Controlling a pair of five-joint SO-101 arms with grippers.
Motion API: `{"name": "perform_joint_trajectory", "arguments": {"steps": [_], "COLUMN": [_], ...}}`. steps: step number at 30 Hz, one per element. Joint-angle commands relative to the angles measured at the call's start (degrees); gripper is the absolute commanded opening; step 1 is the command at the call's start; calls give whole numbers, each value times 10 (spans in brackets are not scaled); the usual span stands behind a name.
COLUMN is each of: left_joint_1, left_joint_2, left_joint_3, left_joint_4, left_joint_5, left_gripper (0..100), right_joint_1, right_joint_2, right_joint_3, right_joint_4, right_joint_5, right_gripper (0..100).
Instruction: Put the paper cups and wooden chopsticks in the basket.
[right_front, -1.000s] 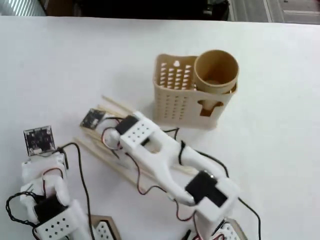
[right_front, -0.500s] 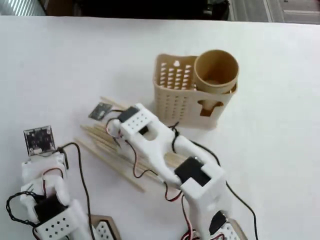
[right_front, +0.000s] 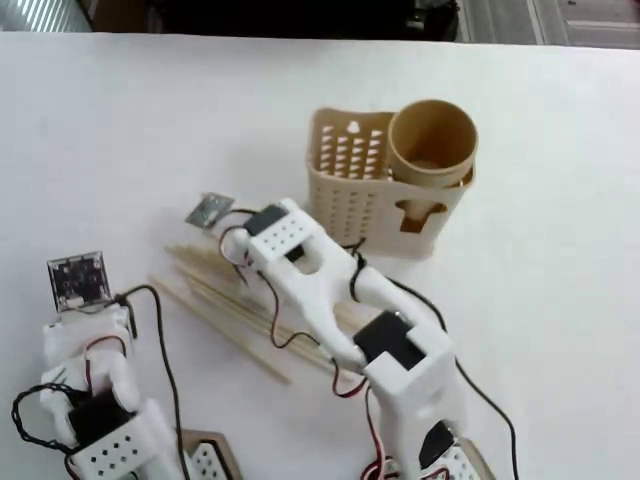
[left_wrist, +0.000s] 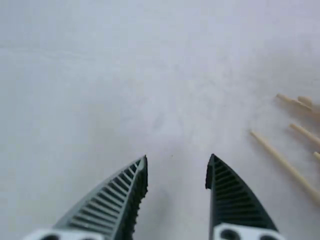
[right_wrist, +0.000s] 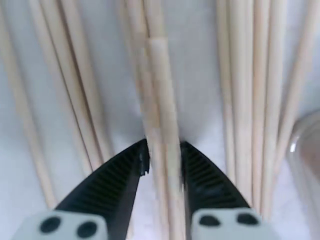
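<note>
A cream slotted basket (right_front: 360, 215) stands at the middle of the table, with a paper cup (right_front: 432, 135) upright in its right compartment. Several wooden chopsticks (right_front: 215, 300) lie fanned out on the table to the basket's front left. My right arm (right_front: 300, 270) reaches across them. My right gripper (right_wrist: 164, 150) is down on the pile, shut on a pair of chopsticks (right_wrist: 160, 75), with more sticks lying on either side. My left gripper (left_wrist: 176, 165) hangs open over bare table, near the chopstick tips (left_wrist: 280, 155). The left arm (right_front: 90, 340) sits at the front left corner.
The table's far edge runs along the back, with a dark room behind it. Wide bare table lies left of and behind the basket and to its right. A translucent curved edge (right_wrist: 302, 150) shows beside the chopsticks in the right wrist view.
My right arm has swung its wrist towards the basket and straightened over the pile. The chopsticks under it have shifted. The left arm has kept still.
</note>
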Motion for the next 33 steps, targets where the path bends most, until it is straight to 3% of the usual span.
{"name": "perform_joint_trajectory", "arguments": {"steps": [1,24,33], "left_joint_1": [-7,-7,-7], "left_joint_2": [-8,-8,-8], "left_joint_3": [-3,-3,-3], "left_joint_4": [-9,-9,-9], "left_joint_5": [-4,-4,-4], "left_gripper": [203,203,203], "right_joint_1": [1,16,17], "right_joint_2": [-6,-240,-185], "right_joint_3": [-2,1,-1], "right_joint_4": [5,59,57], "right_joint_5": [-1,-1,-1], "right_gripper": [16,17,17]}}
